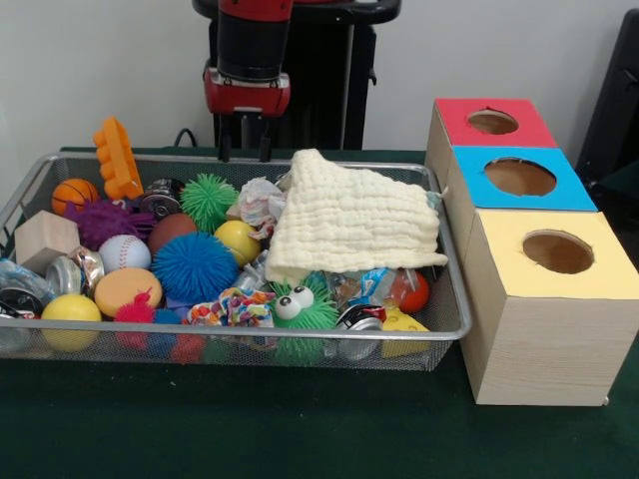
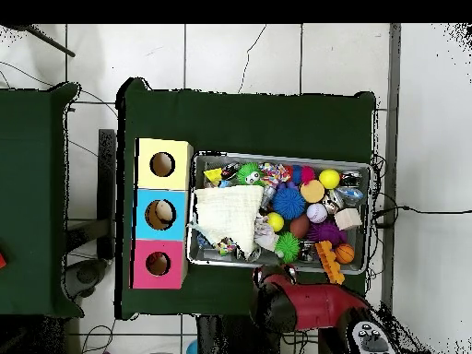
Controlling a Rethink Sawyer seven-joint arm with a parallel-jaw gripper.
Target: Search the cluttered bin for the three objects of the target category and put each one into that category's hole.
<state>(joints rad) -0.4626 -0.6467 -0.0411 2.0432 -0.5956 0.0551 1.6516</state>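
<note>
A wire mesh bin [image 1: 100,328] is packed with toys. They include a blue spiky ball [image 1: 195,266], a green spiky ball [image 1: 208,200], a purple spiky ball [image 1: 100,220], a baseball [image 1: 124,252], a small basketball [image 1: 75,194], a yellow ball [image 1: 238,239] and dented cans [image 1: 160,197]. A cream cloth [image 1: 349,220] covers the bin's right part. To the right stand three boxes, each with a hole in its top: red [image 1: 492,122], blue [image 1: 519,177] and yellow [image 1: 557,251]. My gripper [image 1: 245,145] hangs open and empty just behind the bin's far rim.
An orange plastic toy [image 1: 117,158] leans in the far left corner beside the small basketball. A green fuzzy toy with eyes [image 1: 300,309] and a rope toy [image 1: 232,307] lie at the front. The overhead view shows the bin [image 2: 363,171] beside the boxes [image 2: 162,164].
</note>
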